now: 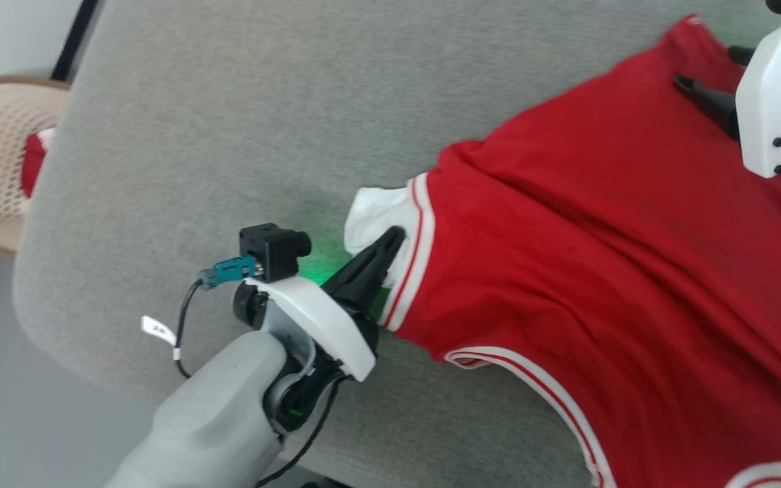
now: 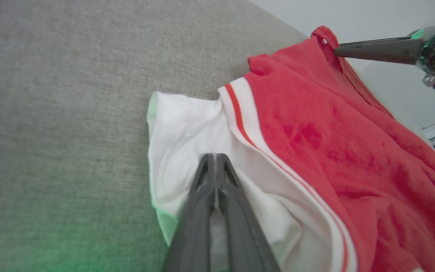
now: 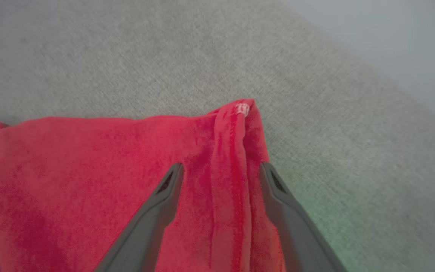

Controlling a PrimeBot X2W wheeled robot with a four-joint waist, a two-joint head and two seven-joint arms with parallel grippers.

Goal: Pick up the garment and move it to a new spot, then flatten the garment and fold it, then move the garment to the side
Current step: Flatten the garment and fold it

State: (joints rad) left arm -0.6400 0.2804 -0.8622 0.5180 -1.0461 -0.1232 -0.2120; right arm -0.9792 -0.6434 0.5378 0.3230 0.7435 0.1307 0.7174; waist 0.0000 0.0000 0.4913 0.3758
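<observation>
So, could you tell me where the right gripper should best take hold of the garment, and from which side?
Best the raised hem ridge near the garment's corner: it stands up off the grey surface, between the right gripper's open fingers. Probably drop straight down astride it and pinch; the left gripper holds the white sleeve.
</observation>
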